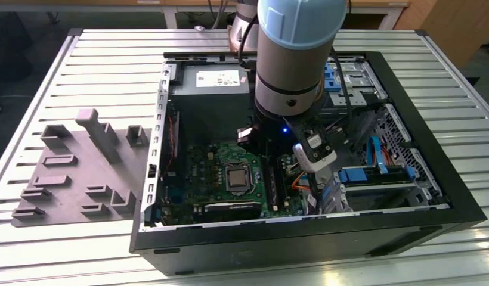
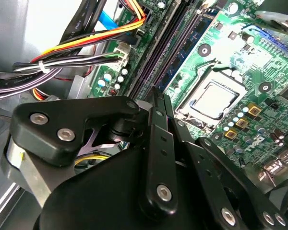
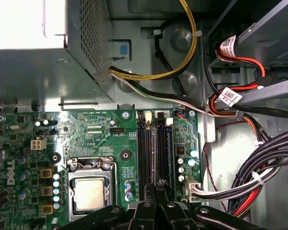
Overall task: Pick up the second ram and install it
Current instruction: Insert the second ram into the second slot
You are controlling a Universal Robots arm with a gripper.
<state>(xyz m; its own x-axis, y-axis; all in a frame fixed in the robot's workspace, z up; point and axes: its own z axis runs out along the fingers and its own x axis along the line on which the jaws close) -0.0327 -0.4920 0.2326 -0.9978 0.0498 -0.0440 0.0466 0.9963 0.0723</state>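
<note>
Second ram: seen edge-on as a dark strip (image 3: 159, 153) in the first wrist view, in the slot nearer the cables (image 3: 259, 187).
Long axis: laid along the slot, straight through the grip.
Gripper (image 3: 158, 184): set directly over the strip, fingers drawn together and judged to be pinched on its upper edge.
Surroundings: green board (image 3: 101, 139) and processor socket (image 3: 89, 194) alongside; grey tray (image 1: 70, 196) left outside the case (image 1: 435, 214).

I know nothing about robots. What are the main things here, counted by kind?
Robot arm: 1
Computer case: 1
Green board: 1
Processor: 1
Grey tray: 1
Total: 5
</note>
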